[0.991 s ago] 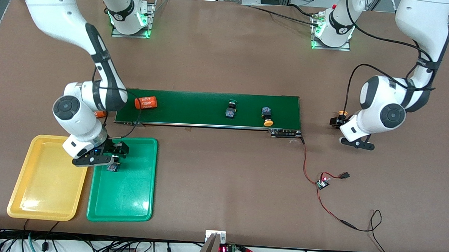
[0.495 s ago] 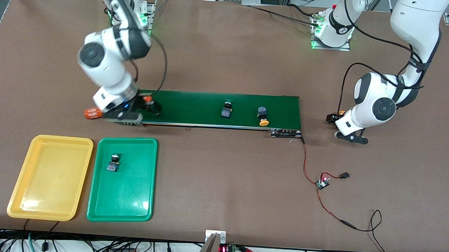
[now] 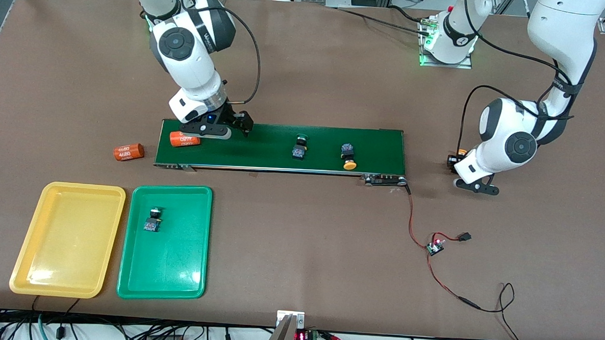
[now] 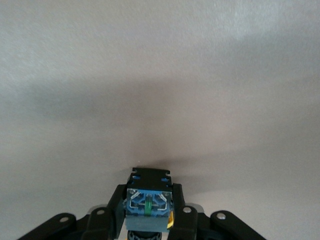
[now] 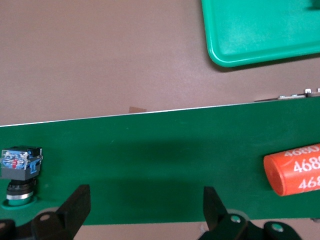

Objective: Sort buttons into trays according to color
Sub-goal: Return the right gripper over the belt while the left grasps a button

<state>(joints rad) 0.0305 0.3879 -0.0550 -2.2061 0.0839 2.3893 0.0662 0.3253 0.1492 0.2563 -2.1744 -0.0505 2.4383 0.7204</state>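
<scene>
Yellow-capped button sits pinched in the left gripper on the bare surface near the belt's end; next it must travel to the conveyor belt. The right gripper, spread wide, hovers over the conveyor belt.

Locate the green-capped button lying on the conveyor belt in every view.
Front view: the green-capped button lies on the belt, between the orange cylinder and the yellow-capped button.
Left wrist view: not in it.
Right wrist view: the green-capped button lies on the belt.
Shared landmark: the orange cylinder on the belt.
</scene>
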